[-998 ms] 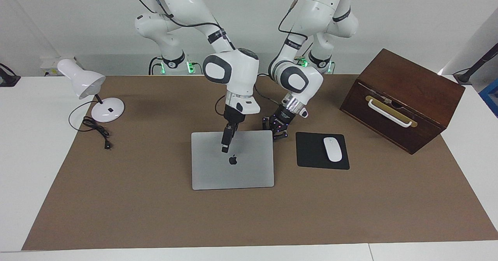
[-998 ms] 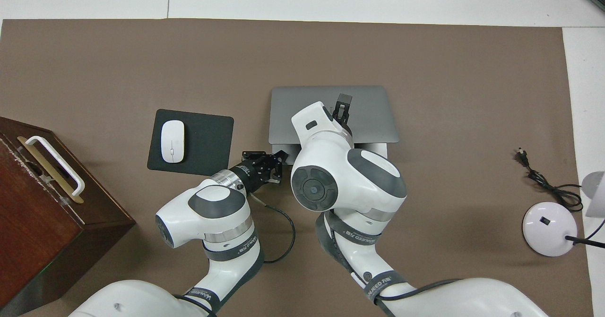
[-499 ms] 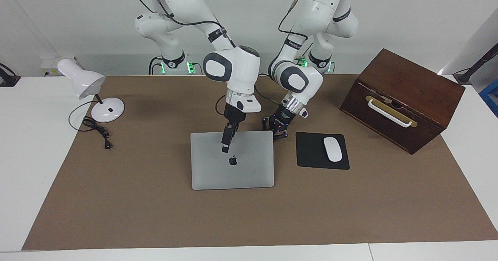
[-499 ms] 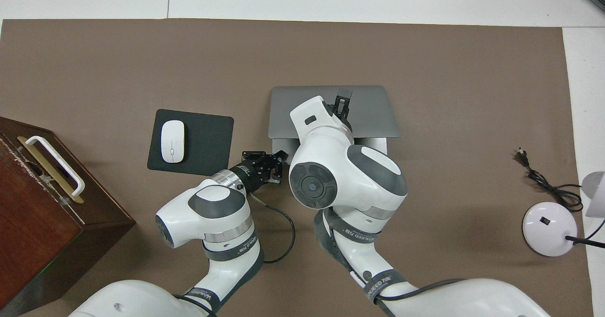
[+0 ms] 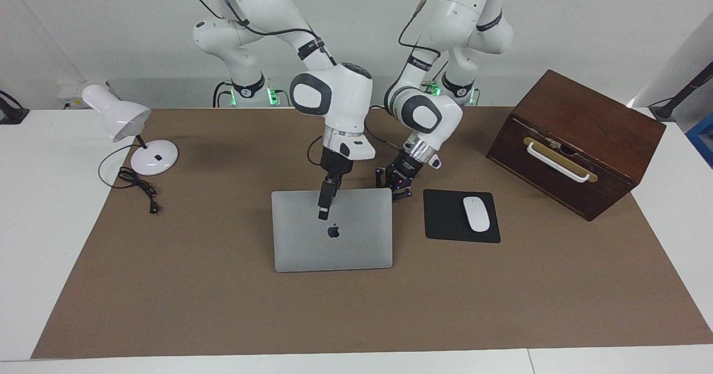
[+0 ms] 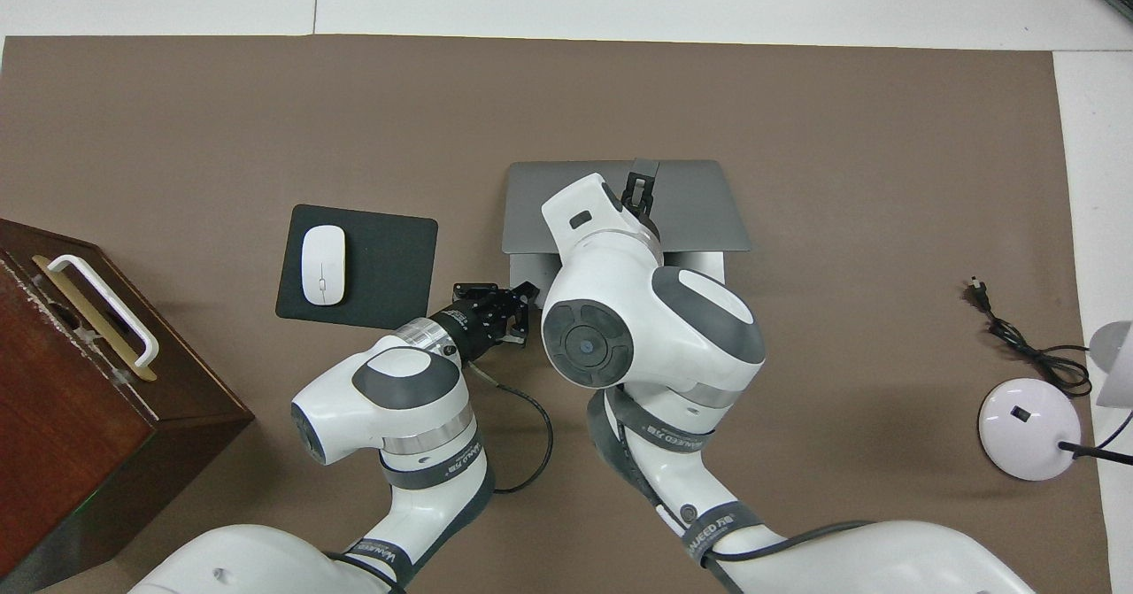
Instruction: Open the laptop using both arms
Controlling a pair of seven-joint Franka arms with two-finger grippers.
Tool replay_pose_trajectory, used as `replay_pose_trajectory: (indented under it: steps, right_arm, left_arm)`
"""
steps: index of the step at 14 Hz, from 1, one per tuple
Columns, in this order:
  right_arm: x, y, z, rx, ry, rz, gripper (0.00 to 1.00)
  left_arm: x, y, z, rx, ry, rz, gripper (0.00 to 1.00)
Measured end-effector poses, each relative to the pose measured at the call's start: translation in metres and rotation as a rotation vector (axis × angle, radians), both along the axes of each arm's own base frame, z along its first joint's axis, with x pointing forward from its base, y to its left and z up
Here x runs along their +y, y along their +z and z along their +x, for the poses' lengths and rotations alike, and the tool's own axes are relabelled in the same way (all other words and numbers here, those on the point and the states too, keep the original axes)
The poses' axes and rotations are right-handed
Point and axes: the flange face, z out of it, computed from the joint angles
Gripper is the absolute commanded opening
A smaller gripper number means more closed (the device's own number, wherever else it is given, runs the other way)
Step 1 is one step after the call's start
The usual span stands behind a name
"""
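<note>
I see a brown mat [image 5: 167,285] on a white table. Left gripper [image 5: 394,187], fingers closed, sits at the laptop [image 5: 356,246] corner; right gripper [image 5: 323,209], state unclear, is at its raised lid.

In the overhead view the right arm [image 6: 651,328] hides much of the laptop [image 6: 699,204]. The wooden box [image 6: 80,399] and desk lamp [image 6: 1036,417] are cut off by the edges.

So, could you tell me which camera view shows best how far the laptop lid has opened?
The overhead view: the laptop lid stands raised, exposing a strip of base nearer the robots. In the facing view the laptop shows only its lid's logo side, hiding the gap.
</note>
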Motion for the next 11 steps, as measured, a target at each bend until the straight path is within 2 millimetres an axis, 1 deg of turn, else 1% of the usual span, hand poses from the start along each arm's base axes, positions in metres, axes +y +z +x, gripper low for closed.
replay_pose_trajectory:
  steps: [2, 11]
  right_arm:
    - [0.0, 0.001, 0.001, -0.002, 0.0, 0.001, 1.0]
    - [0.002, 0.018, 0.011, -0.012, 0.03, -0.02, 1.0]
  left_arm:
    - [0.0, 0.0, 0.0, 0.0, 0.0, 0.0, 0.0]
    - [0.0, 0.0, 0.0, 0.001, 0.002, -0.001, 0.0]
